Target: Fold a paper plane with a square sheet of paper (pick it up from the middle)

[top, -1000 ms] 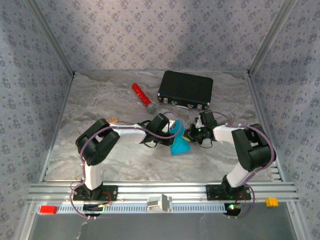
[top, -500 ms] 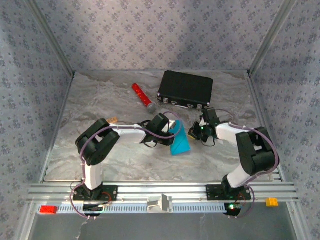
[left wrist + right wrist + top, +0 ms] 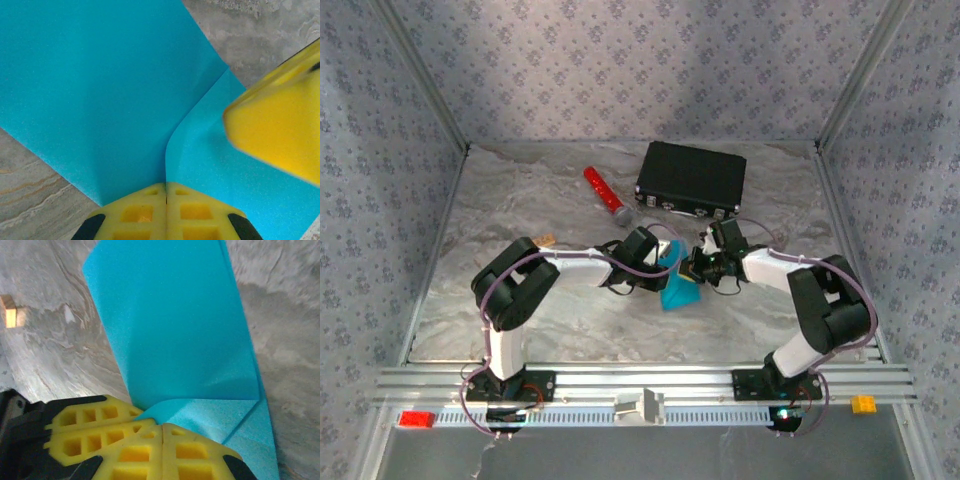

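Note:
The square sheet of paper (image 3: 680, 292) lies partly folded on the marble table between my two grippers, bright cyan. One large panel (image 3: 175, 330) lies flat beside a crease and a smaller flap lies at its foot. In the left wrist view a fold edge of the paper (image 3: 100, 90) runs straight into the seam of my left gripper (image 3: 166, 186), which is shut on it. My left gripper (image 3: 662, 264) meets the sheet's left side. My right gripper (image 3: 696, 268) is shut, its tips (image 3: 162, 429) moving just above the flap, right beside the left fingers (image 3: 95, 432). No paper plane shape shows.
A black case (image 3: 692, 178) lies at the back of the table, with a red cylinder (image 3: 604, 194) to its left. A small wooden block (image 3: 546, 240) sits near the left arm's forearm. Patterned walls enclose the table on three sides.
My right gripper drew back to the right, away from the paper, then came back to its edge. The left arm and the paper have stayed put.

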`<state>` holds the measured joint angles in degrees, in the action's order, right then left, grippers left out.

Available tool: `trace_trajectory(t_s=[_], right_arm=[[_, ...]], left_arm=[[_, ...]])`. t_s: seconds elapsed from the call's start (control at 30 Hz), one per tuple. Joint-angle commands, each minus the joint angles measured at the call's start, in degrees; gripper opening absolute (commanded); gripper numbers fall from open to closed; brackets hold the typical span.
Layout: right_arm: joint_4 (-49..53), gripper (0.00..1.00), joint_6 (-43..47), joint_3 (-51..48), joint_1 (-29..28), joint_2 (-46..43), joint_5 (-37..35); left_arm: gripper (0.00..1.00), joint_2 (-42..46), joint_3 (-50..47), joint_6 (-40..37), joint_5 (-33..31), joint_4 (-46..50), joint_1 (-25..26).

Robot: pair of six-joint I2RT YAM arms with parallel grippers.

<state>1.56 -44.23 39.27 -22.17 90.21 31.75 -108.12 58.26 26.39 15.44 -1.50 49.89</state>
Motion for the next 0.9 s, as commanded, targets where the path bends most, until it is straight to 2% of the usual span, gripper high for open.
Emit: trace_trajectory(t_s=[0.0, 0.17, 0.33, 0.43, 0.57, 0.63, 0.67, 0.77, 0.87], right_arm=[[-0.98, 0.05, -1.32, -0.18, -0.66, 1.71, 1.31], [-2.17, 0.04, -1.31, -2.36, -0.44, 3.89, 0.85], [1.03, 0.03, -0.25, -3.78, -0.54, 4.43, -4.25], [0.17, 0.03, -1.63, -4.76, -0.68, 4.45, -4.67], [-1.80, 0.03, -4.80, -5.94, -1.02, 2.96, -5.63], [-1.78, 0.03, -5.76, -5.96, -1.29, 2.11, -6.58], [-1.84, 0.03, -6.17, -5.96, -1.38, 1.90, -6.98], [-1.94, 0.03, -6.70, -5.96, -1.66, 1.58, -7.31], [-2.66, 0.03, -7.83, -6.48, -1.73, 1.35, -7.53]], left_arm=[[0.01, -1.56, -0.03, -1.08, 0.04, 3.26, 0.21], [0.01, -1.67, 0.01, -0.91, 0.19, 2.99, 0.21], [0.03, -1.06, 0.83, 0.19, -0.05, 2.25, 0.00], [0.06, -0.07, 2.11, 0.57, -1.29, 3.04, -0.18], [0.19, 3.09, 2.69, 2.26, -4.48, 5.27, -0.36], [0.30, 5.44, 2.38, 3.46, -6.39, 6.59, -0.53], [0.31, 6.54, 2.15, 4.07, -7.24, 7.20, -0.58], [0.32, 9.93, 1.03, 5.85, -7.84, 7.74, -0.62], [0.27, 11.84, 0.03, 7.06, -3.55, 6.40, -0.51]])
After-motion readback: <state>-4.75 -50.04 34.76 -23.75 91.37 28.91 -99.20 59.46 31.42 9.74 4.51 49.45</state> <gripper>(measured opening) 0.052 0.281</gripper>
